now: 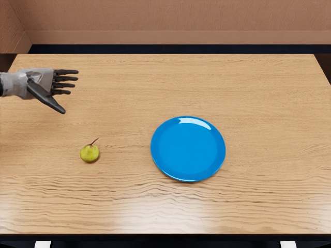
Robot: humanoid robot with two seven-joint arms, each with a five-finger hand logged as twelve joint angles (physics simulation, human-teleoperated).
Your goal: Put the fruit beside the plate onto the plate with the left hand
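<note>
A small yellow-green pear point(89, 153) with a thin stem lies on the wooden table, left of a round blue plate point(187, 148) that holds nothing. The two are apart by roughly a plate's radius. My left hand point(56, 88) comes in from the left edge, up and to the left of the pear, well away from it. Its fingers are spread straight toward the right, thumb angled down, holding nothing. The right arm does not show.
The wooden table point(258, 93) spans the view, with its front edge near the bottom. A brown wall runs along the far side and the left corner.
</note>
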